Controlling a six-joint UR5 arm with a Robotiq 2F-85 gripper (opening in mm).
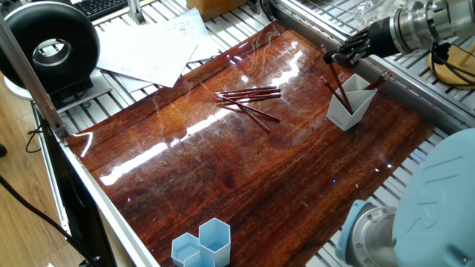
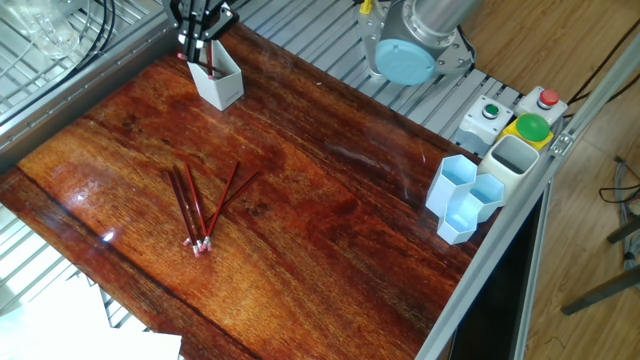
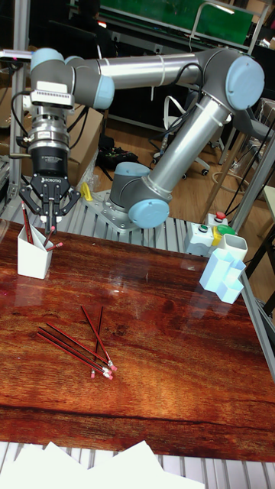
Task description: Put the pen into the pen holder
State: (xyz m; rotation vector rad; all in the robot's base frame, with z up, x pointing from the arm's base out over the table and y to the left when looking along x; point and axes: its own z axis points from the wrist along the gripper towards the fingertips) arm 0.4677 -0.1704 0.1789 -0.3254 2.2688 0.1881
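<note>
The white pen holder (image 1: 349,113) (image 2: 222,88) (image 3: 32,263) stands near the table's edge and has pens leaning in it. Directly above it hangs my gripper (image 1: 332,59) (image 2: 201,38) (image 3: 48,224), slanting down. Its fingers look shut on a dark red pen (image 1: 340,81) (image 3: 48,235) whose lower end is inside the holder. Another pen (image 3: 27,223) leans against the holder's tall corner. Several loose pens (image 1: 249,100) (image 2: 200,205) (image 3: 76,344) lie fanned out on the glossy wooden tabletop, away from the holder.
Light blue hexagonal cups (image 1: 202,246) (image 2: 465,195) (image 3: 225,276) stand at the opposite table edge. A button box (image 2: 515,115) sits behind them, beside the arm's base (image 2: 405,55). Sheets of paper (image 1: 148,48) and a black ring lamp (image 1: 52,44) lie off the wood.
</note>
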